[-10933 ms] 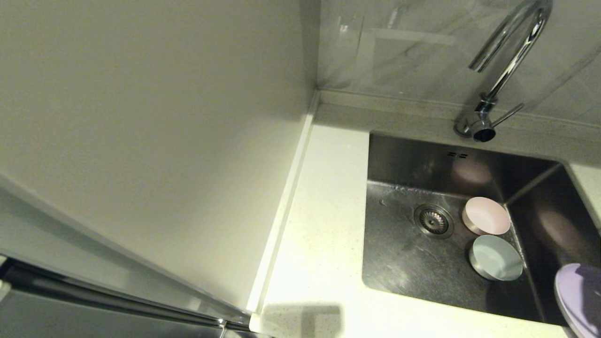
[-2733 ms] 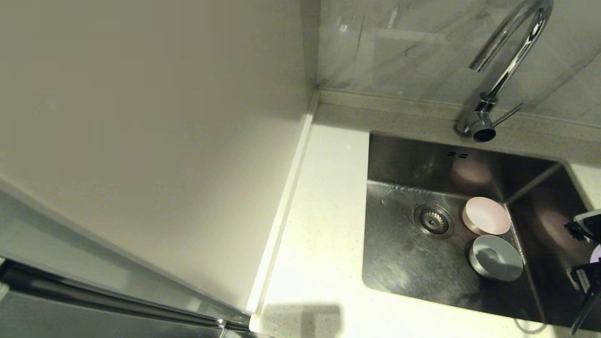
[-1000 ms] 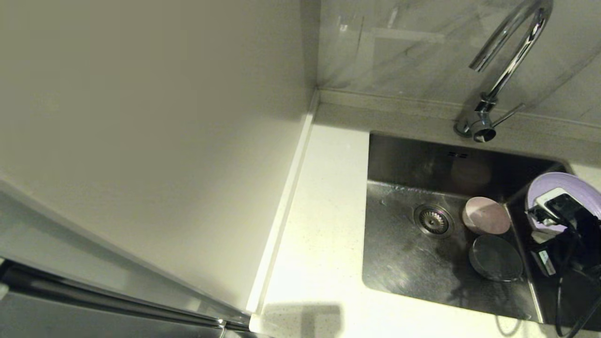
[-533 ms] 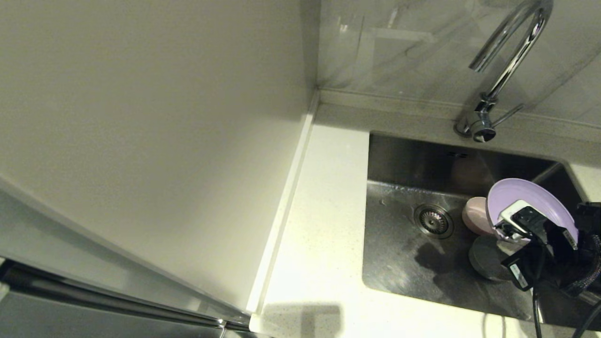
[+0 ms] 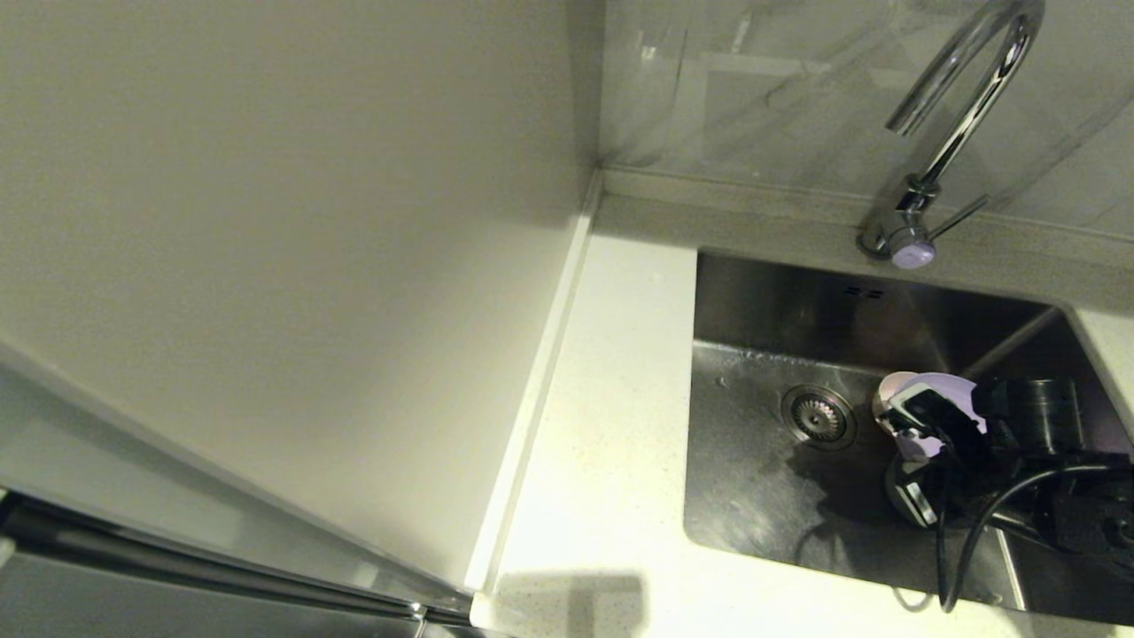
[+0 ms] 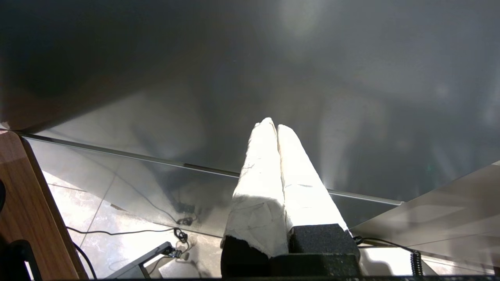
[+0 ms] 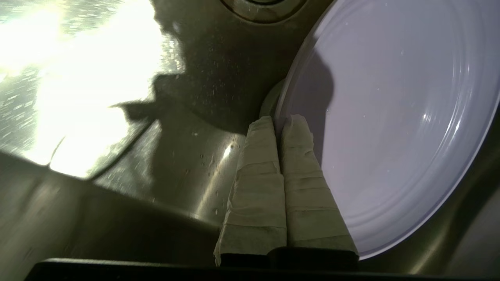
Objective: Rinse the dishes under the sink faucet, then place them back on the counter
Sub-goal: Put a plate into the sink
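Plate (image 7: 390,117), lilac and round, hangs tilted inside the sink (image 5: 753,478), pinched at its rim by the right gripper (image 7: 279,121). The jaws are clenched on the plate's edge: in the right wrist view the two taped fingers (image 7: 258,175) lie pressed together with the rim caught between their tips, one finger against the plate's face. In the head view the right gripper (image 5: 917,430) and its dark arm reach in from the right over the sink's right half, and only a small patch of the plate (image 5: 943,387) shows above the gripper. The pale pink cup (image 5: 886,390) is mostly hidden behind the gripper and plate, with just a sliver showing near the drain strainer (image 5: 818,416). The bowl is covered by the arm in the head view, and I cannot tell whether a rim glimpsed beside the plate in the wrist view belongs to it.

The faucet (image 5: 957,115) arches over the back of the sink, its lever (image 5: 957,217) jutting sideways at the base; the plate sits lower than and in front of the spout. The white table (image 5: 611,443) runs along the sink's left side.

The left gripper (image 6: 273,125) is out of the head view; its own camera shows its jaws closed on nothing, pointing at a dark panel.
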Available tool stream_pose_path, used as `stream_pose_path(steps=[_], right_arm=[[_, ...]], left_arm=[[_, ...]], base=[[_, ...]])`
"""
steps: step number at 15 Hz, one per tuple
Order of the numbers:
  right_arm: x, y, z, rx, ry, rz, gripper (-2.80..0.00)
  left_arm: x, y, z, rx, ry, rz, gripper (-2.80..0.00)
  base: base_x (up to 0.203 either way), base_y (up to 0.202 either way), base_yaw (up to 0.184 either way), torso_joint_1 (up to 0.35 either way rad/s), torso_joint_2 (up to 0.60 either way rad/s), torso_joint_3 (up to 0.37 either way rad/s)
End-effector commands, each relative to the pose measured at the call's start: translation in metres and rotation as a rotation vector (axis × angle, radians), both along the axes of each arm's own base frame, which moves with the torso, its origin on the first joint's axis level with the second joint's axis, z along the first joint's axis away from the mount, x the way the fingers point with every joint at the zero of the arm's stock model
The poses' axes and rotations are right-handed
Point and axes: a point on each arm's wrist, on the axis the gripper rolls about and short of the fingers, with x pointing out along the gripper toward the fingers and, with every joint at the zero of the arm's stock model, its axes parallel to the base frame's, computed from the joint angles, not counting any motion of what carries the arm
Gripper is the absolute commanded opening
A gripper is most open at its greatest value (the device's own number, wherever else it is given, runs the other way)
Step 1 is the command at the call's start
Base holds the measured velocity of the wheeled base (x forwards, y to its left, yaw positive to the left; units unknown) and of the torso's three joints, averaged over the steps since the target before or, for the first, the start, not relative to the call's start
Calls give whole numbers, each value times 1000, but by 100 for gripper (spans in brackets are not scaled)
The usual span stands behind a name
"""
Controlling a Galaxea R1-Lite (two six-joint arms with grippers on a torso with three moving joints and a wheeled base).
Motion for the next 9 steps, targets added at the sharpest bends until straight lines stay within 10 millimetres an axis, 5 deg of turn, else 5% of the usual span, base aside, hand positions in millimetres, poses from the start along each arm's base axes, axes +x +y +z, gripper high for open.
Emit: stream_pose_path(steps=[1, 9], right_arm=[[25, -5, -29, 9, 64, -27, -280], [73, -27, -50, -8, 38, -134, -280]], left_arm=[[0, 0, -1, 0, 3, 0, -280], [0, 0, -1, 0, 3, 0, -280]], base=[[0, 0, 0, 0, 0, 0], [0, 0, 0, 0, 0, 0]])
